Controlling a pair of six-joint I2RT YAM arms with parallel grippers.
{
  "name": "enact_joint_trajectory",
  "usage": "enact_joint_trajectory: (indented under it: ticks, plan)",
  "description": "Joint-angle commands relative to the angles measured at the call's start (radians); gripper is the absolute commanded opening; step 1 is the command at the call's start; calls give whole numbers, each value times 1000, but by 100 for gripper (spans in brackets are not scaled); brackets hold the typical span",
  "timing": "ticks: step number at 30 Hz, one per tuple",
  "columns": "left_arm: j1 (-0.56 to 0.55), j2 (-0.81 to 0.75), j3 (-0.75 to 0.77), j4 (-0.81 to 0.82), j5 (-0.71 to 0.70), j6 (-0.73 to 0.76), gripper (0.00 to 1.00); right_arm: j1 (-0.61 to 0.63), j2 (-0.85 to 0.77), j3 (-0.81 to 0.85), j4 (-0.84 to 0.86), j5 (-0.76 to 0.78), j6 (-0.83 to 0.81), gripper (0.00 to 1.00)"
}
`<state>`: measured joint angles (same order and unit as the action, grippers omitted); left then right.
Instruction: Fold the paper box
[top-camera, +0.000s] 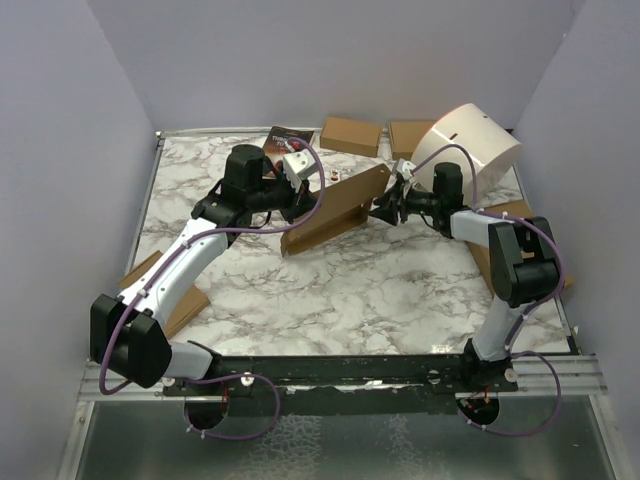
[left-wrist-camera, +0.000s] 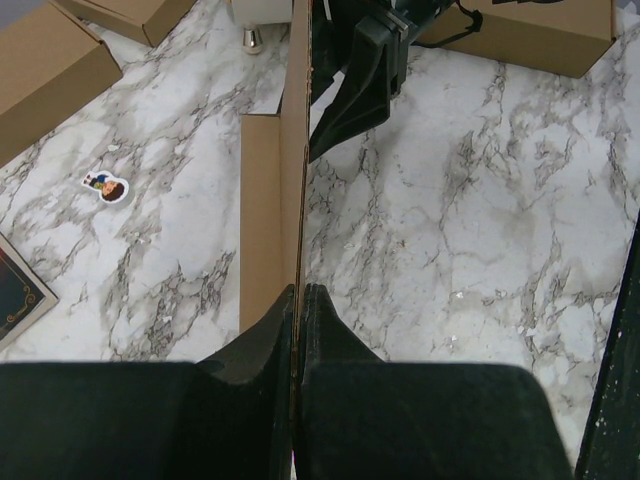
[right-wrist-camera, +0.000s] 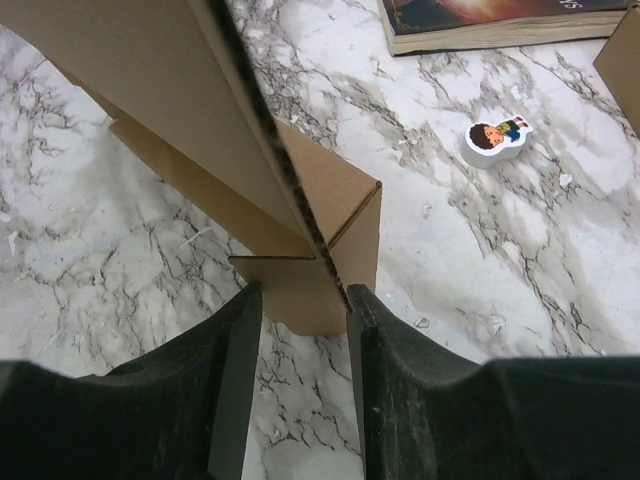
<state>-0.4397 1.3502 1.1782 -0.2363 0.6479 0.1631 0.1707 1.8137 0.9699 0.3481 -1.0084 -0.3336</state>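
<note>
The paper box (top-camera: 340, 210) stands partly folded on the marble table (top-camera: 330, 290), one panel raised on edge between my arms. In the left wrist view that panel (left-wrist-camera: 295, 150) runs straight away from me, and my left gripper (left-wrist-camera: 298, 292) is shut on its thin edge. A lower flap (left-wrist-camera: 262, 200) lies flat beside the panel. My right gripper (right-wrist-camera: 303, 292) is open at the box's other end (right-wrist-camera: 170, 80). A small tab (right-wrist-camera: 295, 290) sits just beyond its fingertips, and the panel's corrugated edge touches the right finger (right-wrist-camera: 375, 330). From above, my right gripper (top-camera: 383, 207) meets the box's right end.
A book (top-camera: 285, 137) and two small brown boxes (top-camera: 350, 135) (top-camera: 410, 135) lie at the back. A white rounded object (top-camera: 470, 145) stands at the back right, above a flat brown box (top-camera: 500, 215). More cardboard (top-camera: 150, 280) lies under the left arm. A small cartoon figure (right-wrist-camera: 497, 138) rests nearby.
</note>
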Motion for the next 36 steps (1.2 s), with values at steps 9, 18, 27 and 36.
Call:
enact_joint_trajectory:
  ticks: [9,18,27,36]
  plan:
    - [3,35,21,-46,38,-23,0,24,31,10,105,7,25,29]
    - [19,38,24,-45,57,-31,0,27,50,37,85,30,-52,31]
    - [30,33,19,-49,63,-31,0,28,63,71,34,-130,-138,28]
    - [33,39,23,-47,68,-36,0,28,86,125,-55,-114,-233,21]
